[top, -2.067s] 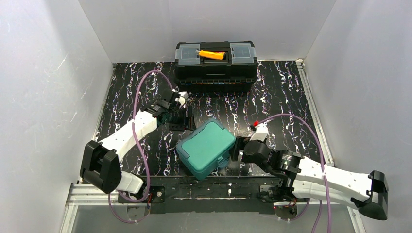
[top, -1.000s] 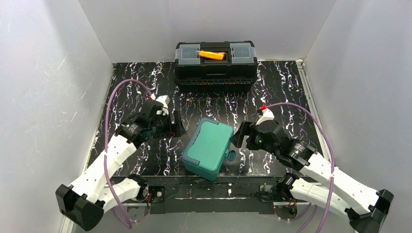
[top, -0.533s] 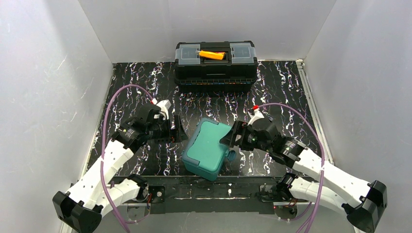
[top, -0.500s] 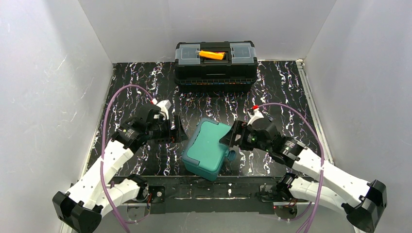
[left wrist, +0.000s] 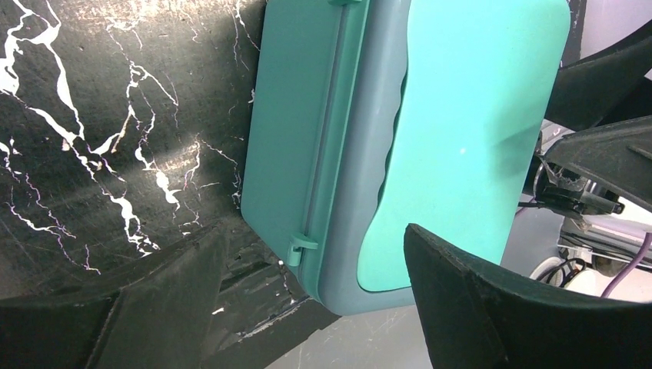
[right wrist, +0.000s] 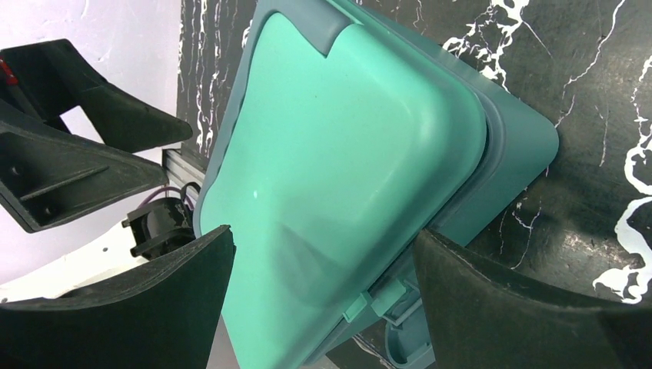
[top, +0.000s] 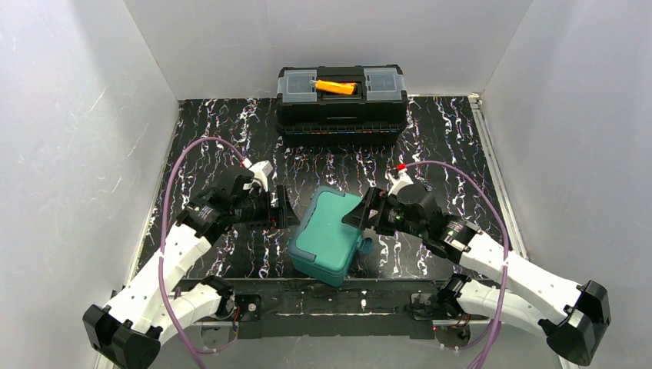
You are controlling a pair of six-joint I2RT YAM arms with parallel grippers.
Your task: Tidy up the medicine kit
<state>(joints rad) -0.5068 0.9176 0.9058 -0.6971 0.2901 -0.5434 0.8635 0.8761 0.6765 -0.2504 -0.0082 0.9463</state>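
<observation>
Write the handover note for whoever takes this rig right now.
Left claw: open, at the medicine kit's left side, holding nothing.
Right claw: open, at its right side; contact unclear.
Kit: centre of the table, closed. Black toolbox at the far edge.
Done: nothing visibly organized.
Left: open the kit, organize inside.

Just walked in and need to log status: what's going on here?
Both arms are at the closed teal medicine kit in the middle of the table. The left end effector is open beside its left side, the right end effector open at its right side. Neither has closed on it. The black toolbox sits at the back, away from both arms.
</observation>
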